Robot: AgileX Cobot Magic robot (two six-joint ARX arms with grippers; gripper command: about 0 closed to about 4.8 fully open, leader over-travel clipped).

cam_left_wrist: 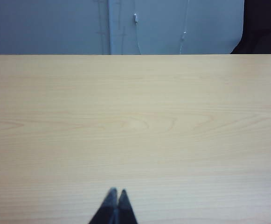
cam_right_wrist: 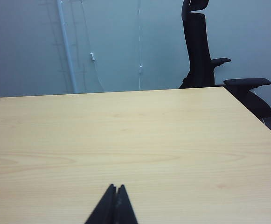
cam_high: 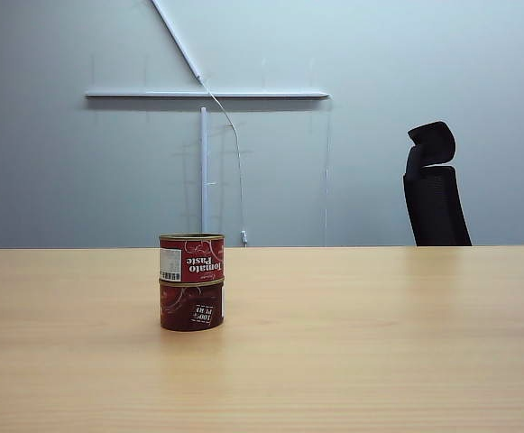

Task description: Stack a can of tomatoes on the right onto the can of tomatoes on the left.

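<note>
Top can (cam_high: 191, 259) sitting on bottom can (cam_high: 191, 307), left side of table (cam_high: 379, 343). Left gripper (cam_left_wrist: 117, 192) and right gripper (cam_right_wrist: 116, 187) pinched tight, holding nothing, well away. Could topple if table bumped, being tall and thin

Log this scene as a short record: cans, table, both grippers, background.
top can: upright, stacked on the bottom can
bottom can: upright on the table, left of centre
table: light wood
left gripper: shut, holding nothing, over bare table, cans not in its view
right gripper: shut, holding nothing, over bare table
chair: black, behind the table on the right
stack: done
</note>
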